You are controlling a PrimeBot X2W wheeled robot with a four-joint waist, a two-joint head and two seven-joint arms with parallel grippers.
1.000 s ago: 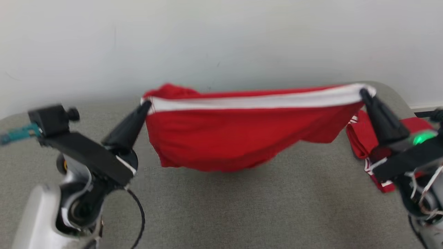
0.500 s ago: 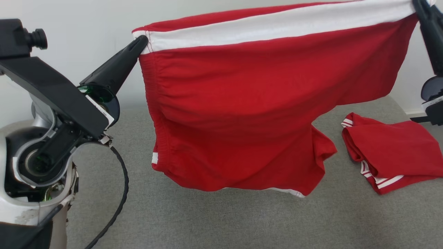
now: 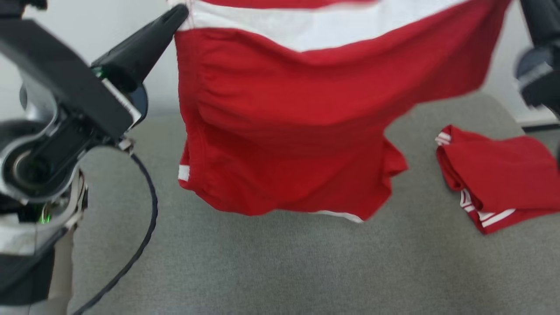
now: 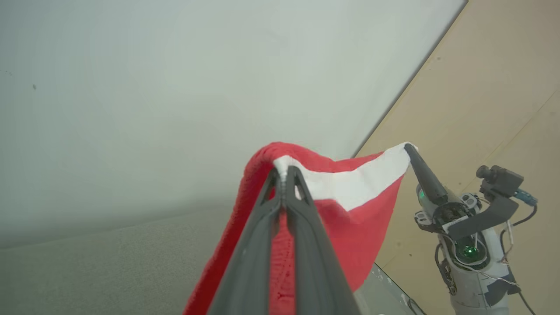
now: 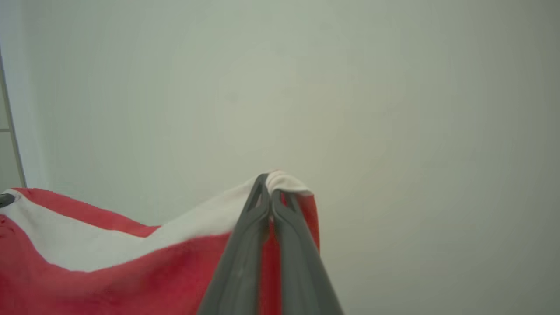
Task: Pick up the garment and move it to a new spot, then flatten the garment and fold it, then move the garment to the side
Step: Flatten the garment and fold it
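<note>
The garment (image 3: 297,122) hangs spread above the grey surface (image 3: 280,271), apparently clear of it; the view is blurred. Left gripper (image 4: 284,173) fingers pinch one end of its white band, right gripper (image 5: 267,183) fingers the other. A folded red cloth (image 3: 498,179) lies on the surface, right.

Probably a robot test room or lab, bare pale wall (image 5: 393,109), grey cloth-covered surface (image 3: 280,271), tan board panel (image 4: 494,78)

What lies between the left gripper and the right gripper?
The red garment, its white band running from the left gripper to the right gripper, each shut on an end. The left wrist view shows the whole span.
</note>
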